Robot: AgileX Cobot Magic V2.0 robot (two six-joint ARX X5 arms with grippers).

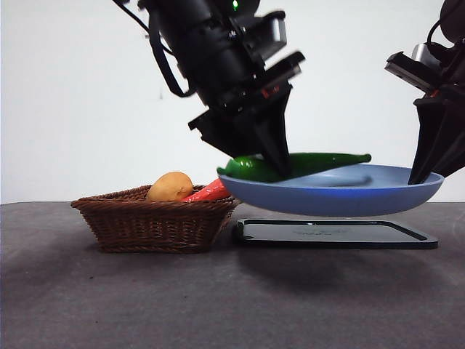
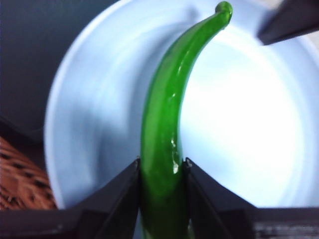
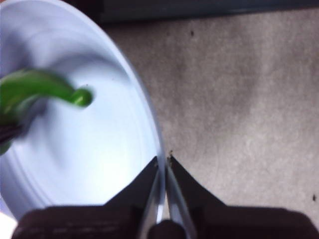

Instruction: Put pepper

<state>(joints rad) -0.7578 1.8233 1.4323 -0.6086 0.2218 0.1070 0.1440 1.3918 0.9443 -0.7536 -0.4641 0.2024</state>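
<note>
The long glossy green pepper (image 1: 312, 163) (image 2: 167, 119) is held just above the pale blue plate (image 1: 341, 196) (image 2: 249, 149), its tip (image 3: 79, 96) curling up. My left gripper (image 1: 272, 156) (image 2: 162, 169) is shut on the pepper's thick end, just over the plate's rim nearest the basket. My right gripper (image 1: 429, 171) (image 3: 163, 162) is shut on the opposite rim of the plate (image 3: 99, 164), holding it in the air above a dark flat tray (image 1: 334, 233).
A brown wicker basket (image 1: 156, 222) (image 2: 20, 179) stands beside the plate, holding a yellow-brown potato (image 1: 170, 187) and a red-orange vegetable (image 1: 209, 193). Grey tabletop (image 3: 239, 99) lies under and beyond the plate.
</note>
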